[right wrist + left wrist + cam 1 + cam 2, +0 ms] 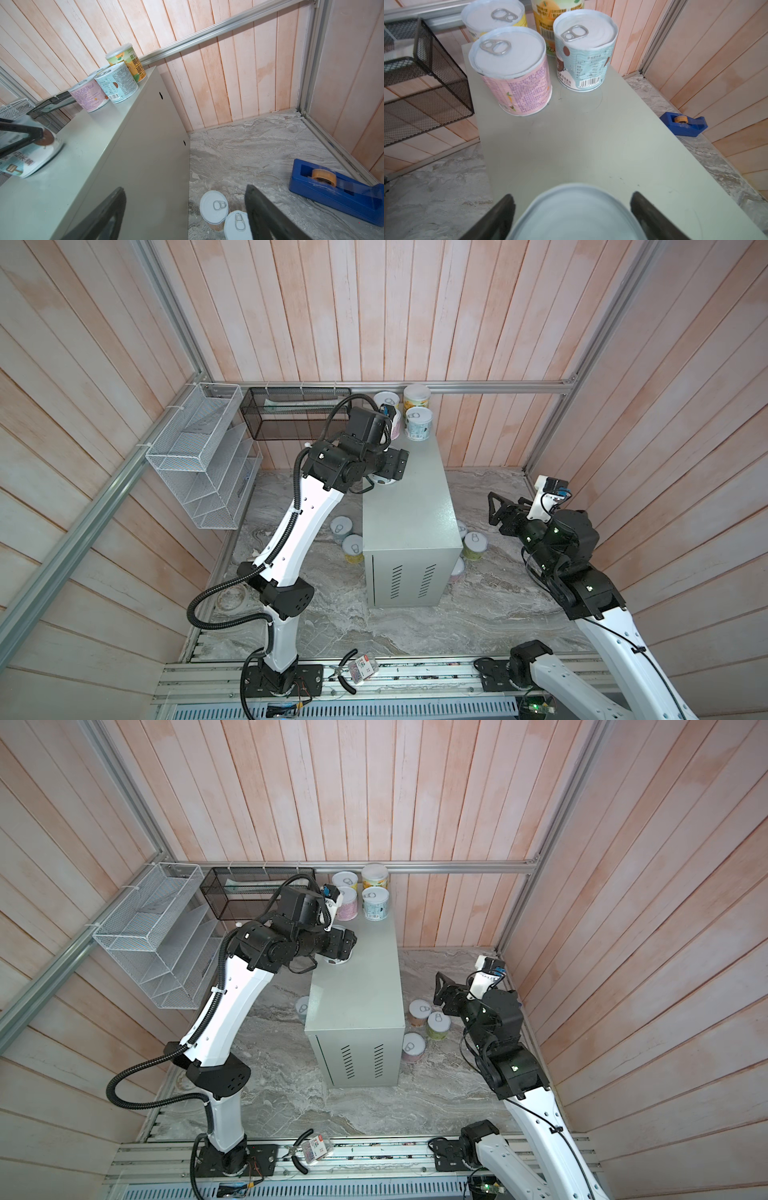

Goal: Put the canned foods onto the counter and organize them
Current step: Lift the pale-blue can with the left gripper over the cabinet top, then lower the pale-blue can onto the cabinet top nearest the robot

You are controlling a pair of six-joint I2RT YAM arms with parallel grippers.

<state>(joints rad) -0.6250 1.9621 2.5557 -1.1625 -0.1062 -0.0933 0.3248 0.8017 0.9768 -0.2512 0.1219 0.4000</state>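
The left arm (pixel 291 539) bends over the table (pixel 409 506), its left pincer (pixel 572 196) apart, straddling a pale-blue can (pixel 575 216) standing near the table's left edge. 4 cans (pixel 583 54) stand grouped at the far end. The right pincer (pixel 185 214) hangs apart beside the table, near 2 cans (pixel 214 207) on the marble surface (pixel 249 145).

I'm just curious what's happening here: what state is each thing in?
left gripper: open, straddling the front can
front can: upright on the counter
back cans: upright, lids on
floor cans: upright, sealed, not yet lifted
right gripper: open, empty
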